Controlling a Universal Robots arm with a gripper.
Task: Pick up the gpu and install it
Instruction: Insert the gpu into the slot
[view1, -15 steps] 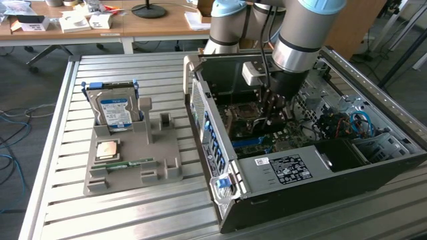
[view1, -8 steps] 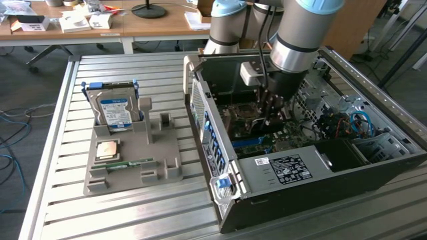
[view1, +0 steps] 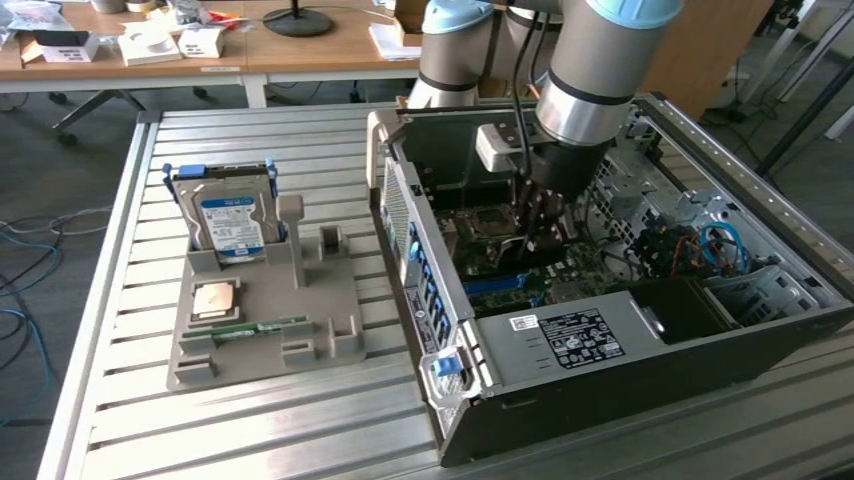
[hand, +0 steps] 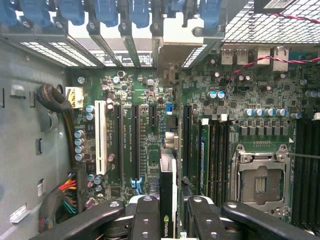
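The claw (hand: 168, 214), mostly closed, grips the gpu (hand: 167, 182) edge-on between its fingers, over the motherboard (hand: 150, 125) slots inside the open computer case (view1: 561, 350).

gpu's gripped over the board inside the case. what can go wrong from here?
1. The gpu, edge-on in the gripper, looks offset from the long black slot; pressing down misaligned could jam its connector on the motherboard.
2. Its far end may catch the rear slot frame.
3. The memory stick stands close beside the card; sideways drift could knock it.
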